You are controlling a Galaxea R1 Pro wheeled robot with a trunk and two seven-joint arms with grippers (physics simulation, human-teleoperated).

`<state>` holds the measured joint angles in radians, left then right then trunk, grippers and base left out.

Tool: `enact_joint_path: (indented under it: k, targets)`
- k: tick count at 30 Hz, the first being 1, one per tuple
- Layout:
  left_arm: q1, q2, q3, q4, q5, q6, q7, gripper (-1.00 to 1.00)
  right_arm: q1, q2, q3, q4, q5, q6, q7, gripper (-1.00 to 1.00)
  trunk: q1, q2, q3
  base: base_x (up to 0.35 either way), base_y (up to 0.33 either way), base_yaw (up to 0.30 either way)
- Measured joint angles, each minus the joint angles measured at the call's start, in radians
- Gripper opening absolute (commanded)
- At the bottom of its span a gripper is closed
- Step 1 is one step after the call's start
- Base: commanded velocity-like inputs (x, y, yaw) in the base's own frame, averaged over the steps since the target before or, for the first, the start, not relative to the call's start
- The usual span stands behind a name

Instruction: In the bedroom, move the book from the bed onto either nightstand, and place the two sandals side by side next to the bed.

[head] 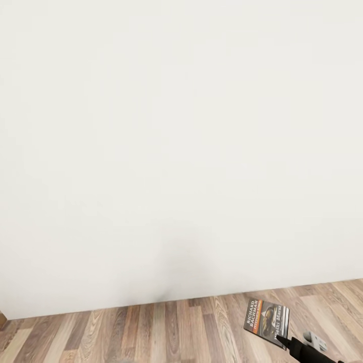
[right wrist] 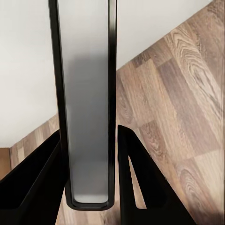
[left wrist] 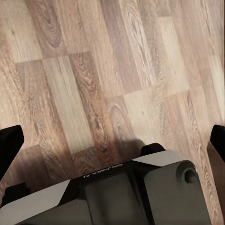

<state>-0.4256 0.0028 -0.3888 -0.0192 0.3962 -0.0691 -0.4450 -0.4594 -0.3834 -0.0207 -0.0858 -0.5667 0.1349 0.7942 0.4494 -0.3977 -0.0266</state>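
Note:
The book [head: 267,316], dark-covered with white lettering and an orange band, hangs low at the right of the head view above the wood floor. My right gripper [head: 283,342] is shut on its near corner. In the right wrist view the book [right wrist: 89,117] appears edge-on as a grey page block in a dark cover, clamped between the two black fingers [right wrist: 140,183]. My left gripper [left wrist: 115,133] is open, its fingers far apart over bare floor planks, holding nothing. Bed, nightstand and sandals are out of view.
A plain white wall [head: 181,141] stands close ahead, meeting the wood-plank floor [head: 151,333] low in the head view. A sliver of brown wood [head: 2,318] shows at the far left edge. My grey base [left wrist: 136,192] lies under the left gripper.

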Motion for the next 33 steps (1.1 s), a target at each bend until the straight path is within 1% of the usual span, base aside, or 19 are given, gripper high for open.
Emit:
enact_joint_path:
  k: [3, 8, 33]
  targets:
    - [0.000, 0.000, 0.000, 0.000, 0.000, 0.000, 0.000, 1.00, 0.000, 0.000, 0.001, 0.000, 0.000, 0.000, 0.000, -1.00, 0.000, 0.000, 0.000, 0.060, 0.000, -0.231]
    - [0.000, 0.000, 0.000, 0.000, 0.000, 0.000, 0.000, 1.00, 0.000, 0.000, -0.001, 0.000, 0.000, 0.000, 0.000, -1.00, 0.000, 0.000, 0.000, 0.240, 0.000, -0.078]
    - [0.000, 0.000, 0.000, 0.000, 0.000, 0.000, 0.000, 1.00, 0.000, 0.000, 0.002, 0.001, 0.002, 0.000, 0.000, -1.00, -0.001, 0.000, 0.000, 0.312, 0.000, -0.003]
